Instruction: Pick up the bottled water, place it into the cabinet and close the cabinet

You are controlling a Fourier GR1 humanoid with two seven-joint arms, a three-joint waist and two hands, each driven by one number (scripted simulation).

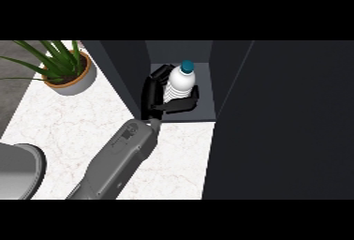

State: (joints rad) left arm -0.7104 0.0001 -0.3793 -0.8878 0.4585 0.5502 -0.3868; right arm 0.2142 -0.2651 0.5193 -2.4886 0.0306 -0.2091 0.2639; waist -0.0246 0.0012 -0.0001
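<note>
Cabinet [228, 84], door swung open so I can reach its shelf; marble worktop [76, 126] carrying a potted plant [66, 70]; my left hand [158, 93], fingers curled round the water bottle [181, 82], holding it upright inside the cabinet

You saw a counter [76, 126] that looked like white stone with thin pink veins, smooth and a bit shiny. The cabinet [276, 117] looked dark and matt, with flat, smooth walls. The bottle [181, 80] looked like opaque white, shiny plastic with a smooth teal cap. The hand [166, 96] around it looked like black, matt plastic, and its forearm [124, 154] looked like smooth grey plastic. The pot [77, 80] looked like smooth clay, orange inside and pale outside.
</note>
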